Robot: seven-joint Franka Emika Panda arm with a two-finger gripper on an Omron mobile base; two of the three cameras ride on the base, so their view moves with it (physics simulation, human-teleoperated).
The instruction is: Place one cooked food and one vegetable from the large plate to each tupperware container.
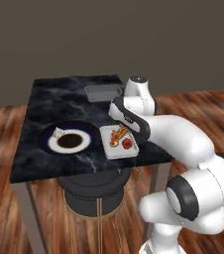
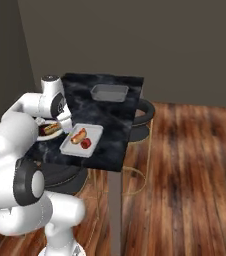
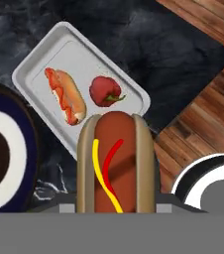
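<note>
My gripper [image 2: 63, 124] is shut on a hot dog [image 3: 115, 168] with yellow and red sauce lines, and the bun hides the fingertips in the hand view. It hangs over the near edge of the pale tupperware container [image 3: 49, 52]. A second hot dog [image 3: 65, 95] and a red pepper [image 3: 104, 91] lie in this container [image 1: 119, 151]. On the large plate [image 1: 48, 144], a small white item [image 1: 59, 132] rests at the left. The darker tupperware container [image 1: 103, 93] sits at the back of the table with nothing showing in it.
The black marble table [image 1: 59, 96] ends in an edge just right of the pale container, with wooden floor [image 2: 185, 165] beyond. Dark round stools stand under the table [image 1: 96, 191] and at its right side [image 2: 144, 112].
</note>
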